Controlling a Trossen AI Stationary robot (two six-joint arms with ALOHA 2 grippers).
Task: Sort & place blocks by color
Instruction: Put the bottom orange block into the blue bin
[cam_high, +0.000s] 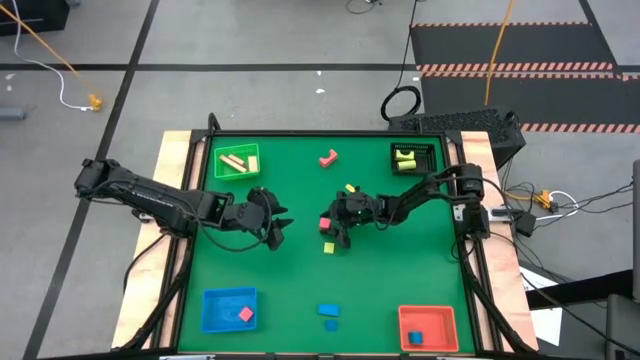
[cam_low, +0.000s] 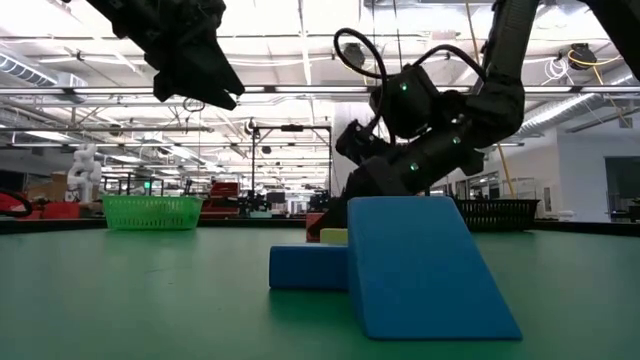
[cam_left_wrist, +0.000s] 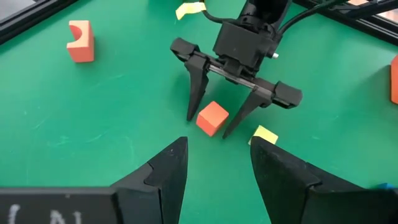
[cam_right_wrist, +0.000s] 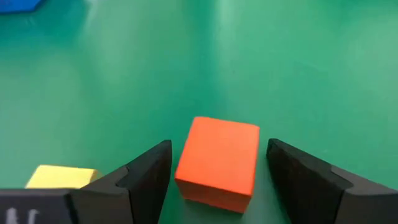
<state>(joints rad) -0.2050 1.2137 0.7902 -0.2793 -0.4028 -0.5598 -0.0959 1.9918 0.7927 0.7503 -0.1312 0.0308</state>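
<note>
Right claw (cam_left_wrist: 214, 124) straddles red cube (cam_left_wrist: 212, 117), seemingly not touching it

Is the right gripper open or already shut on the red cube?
Open. The right gripper has its jaws on either side of the red cube, with green table visible between each jaw and the cube.

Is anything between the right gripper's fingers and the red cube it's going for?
Nothing visible. The right gripper is open and straddles the red cube, with bare mat on both sides; a yellow block lies just outside one finger.
</note>
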